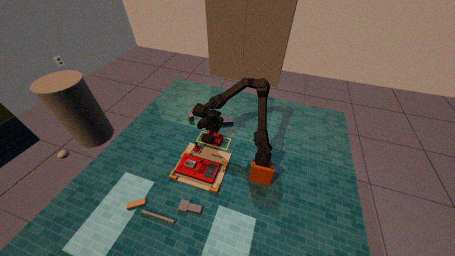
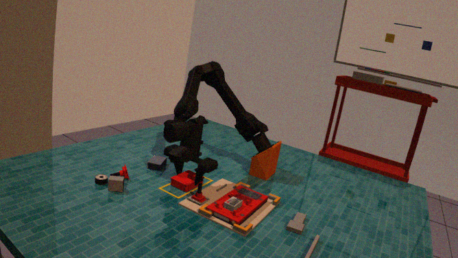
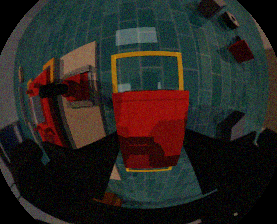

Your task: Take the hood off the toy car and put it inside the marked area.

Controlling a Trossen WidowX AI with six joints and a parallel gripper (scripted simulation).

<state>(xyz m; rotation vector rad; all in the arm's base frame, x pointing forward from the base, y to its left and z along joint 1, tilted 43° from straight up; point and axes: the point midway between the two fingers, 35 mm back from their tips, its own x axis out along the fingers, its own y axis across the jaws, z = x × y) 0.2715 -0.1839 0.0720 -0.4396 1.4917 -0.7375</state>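
The red hood (image 1: 216,138) (image 2: 184,181) (image 3: 151,117) is off the toy car and low over the marked area, a yellow outline (image 1: 227,149) (image 2: 169,193) (image 3: 148,53). Whether its underside touches the table is hard to tell. In the wrist view a strip of the area shows beyond the hood, and a bit of yellow line at its near edge. My gripper (image 1: 212,139) (image 2: 188,182) (image 3: 150,132) points down, shut on the hood, with a finger on either side. The toy car (image 1: 206,171) (image 2: 253,204) (image 3: 49,122) lies beside the area with its grey engine block showing.
The car sits on a pale board (image 1: 207,152) (image 2: 210,188) (image 3: 85,127) with orange corner pieces. A small red part with a black upright stick (image 1: 196,148) stands on that board near my finger. Grey blocks (image 2: 157,162) (image 2: 116,184) and a black-and-white roll (image 2: 101,179) lie past the area.
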